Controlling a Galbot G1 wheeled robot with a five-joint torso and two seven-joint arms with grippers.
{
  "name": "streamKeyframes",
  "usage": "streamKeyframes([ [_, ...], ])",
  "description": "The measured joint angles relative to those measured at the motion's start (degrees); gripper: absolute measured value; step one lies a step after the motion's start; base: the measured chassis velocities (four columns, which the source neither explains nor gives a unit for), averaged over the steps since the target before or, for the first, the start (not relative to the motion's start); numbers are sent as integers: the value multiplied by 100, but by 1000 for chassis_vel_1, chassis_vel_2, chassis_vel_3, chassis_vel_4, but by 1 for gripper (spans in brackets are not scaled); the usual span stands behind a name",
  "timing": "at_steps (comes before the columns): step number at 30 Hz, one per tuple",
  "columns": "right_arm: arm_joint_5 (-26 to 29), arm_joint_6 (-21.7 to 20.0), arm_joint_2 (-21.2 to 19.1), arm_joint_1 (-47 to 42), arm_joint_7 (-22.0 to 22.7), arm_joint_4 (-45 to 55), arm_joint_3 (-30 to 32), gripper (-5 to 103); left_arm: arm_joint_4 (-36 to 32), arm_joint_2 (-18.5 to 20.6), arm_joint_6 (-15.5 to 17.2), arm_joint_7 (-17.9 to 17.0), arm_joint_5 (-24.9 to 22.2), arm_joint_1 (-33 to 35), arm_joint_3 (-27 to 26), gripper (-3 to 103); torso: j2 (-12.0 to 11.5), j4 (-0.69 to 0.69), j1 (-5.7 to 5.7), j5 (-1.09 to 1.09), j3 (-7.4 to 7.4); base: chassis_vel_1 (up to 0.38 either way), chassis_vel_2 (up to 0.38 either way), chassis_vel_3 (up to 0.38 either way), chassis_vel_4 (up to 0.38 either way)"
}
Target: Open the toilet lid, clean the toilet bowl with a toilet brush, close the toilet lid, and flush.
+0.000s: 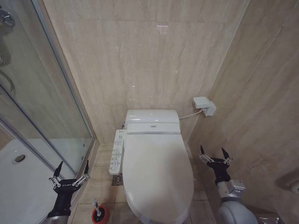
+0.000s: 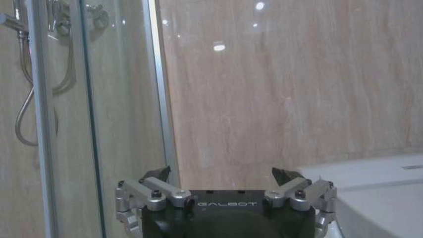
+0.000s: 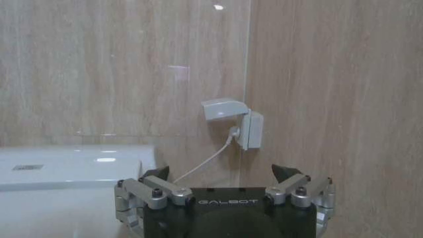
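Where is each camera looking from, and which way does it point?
Head view: from the robot's head, looking down at the shut lid, the brush on the floor, the open left hand and open right hand.
Left wrist view: from the left arm, facing the wall and shower glass, over the left hand.
Right wrist view: from the right arm, facing the socket, over the right hand.
Both wrist views share the toilet's tank and the tiled wall.

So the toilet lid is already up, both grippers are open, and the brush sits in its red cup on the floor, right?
Not quite: the toilet lid is down, covering the bowl, as the head view shows. Left gripper and right gripper are open; the toilet brush sits in its red cup on the floor.
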Motion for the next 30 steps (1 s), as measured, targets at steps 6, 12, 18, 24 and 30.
streamKeyframes([
  [6, 0, 0, 0, 0, 0, 0, 0, 100, 0, 0, 0, 0, 0, 0, 0, 100, 0, 0, 0, 0, 0, 0, 0, 0, 0],
  [12, 0, 0, -1, 0, 0, 1, 0, 100, 0, 0, 3, 0, 0, -1, 0, 100, 0, 0, 0, 0, 0, 0, 0, 0, 0],
  [18, 0, 0, 0, 0, 0, 1, 0, 100, -2, -68, 306, 35, -85, -120, 29, 100, 0, 0, 0, 1, 0, 0, 0, 0, 0],
  [24, -1, 0, 0, 0, 0, 1, 0, 100, -37, -260, 1160, 150, -343, -455, 108, 100, 0, 0, 0, 1, 0, 0, 0, 0, 0],
  [30, -1, 0, -1, 0, 0, 1, 0, 100, -78, -471, 2110, 276, -634, -827, 196, 100, 0, 0, 0, 1, 0, 0, 0, 0, 0],
])
